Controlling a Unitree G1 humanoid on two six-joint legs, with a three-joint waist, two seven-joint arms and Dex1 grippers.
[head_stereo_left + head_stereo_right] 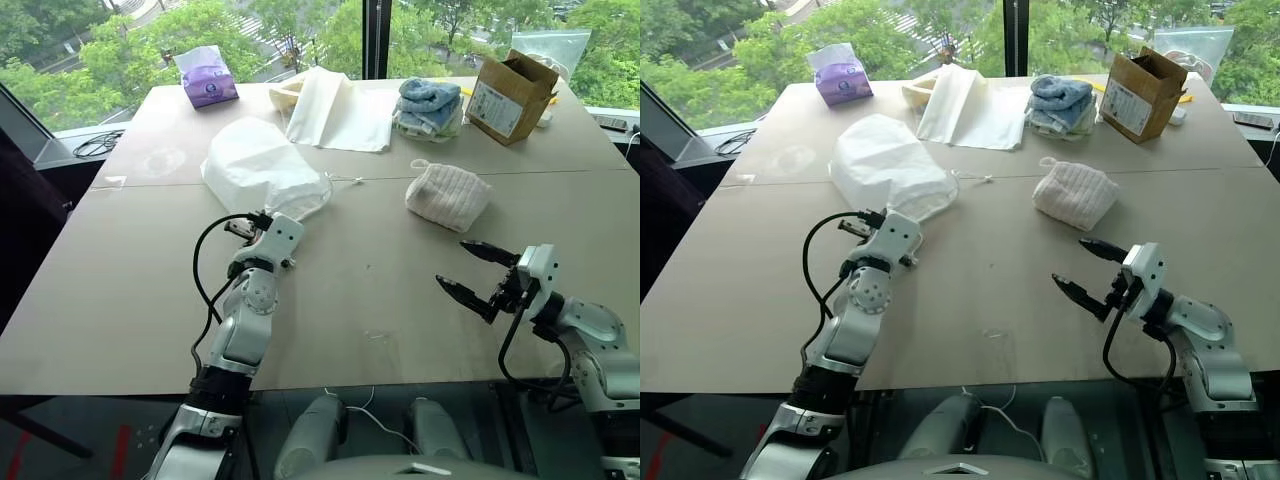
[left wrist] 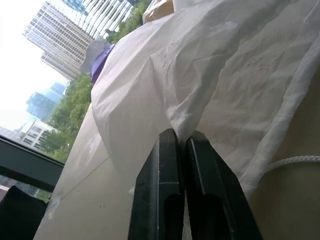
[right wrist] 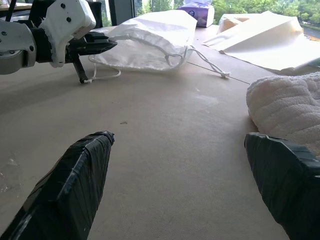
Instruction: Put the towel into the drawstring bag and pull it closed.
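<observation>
Towel [image 1: 448, 195] lies on the table [image 1: 400, 290] right of centre, a small ribbed white bundle, not held by anything. Left of it, across a bare strip of tabletop, the drawstring bag [image 1: 262, 166] lies flat and puffed, its mouth and thin cords toward the right and near side. The left gripper [image 2: 182, 142] is at the bag's near edge, its two black fingers pressed together with a fold of the white fabric pinched between them. The right gripper [image 1: 478, 273] hovers over the near right part of the table, its fingers spread wide with nothing between them, just near of the towel and not touching it. Along the far side sit a purple tissue pack [image 1: 206, 76], flat cream cloth sheets [image 1: 340, 108], a stack of blue and white towels [image 1: 429, 106] and a cardboard box [image 1: 511, 96].
</observation>
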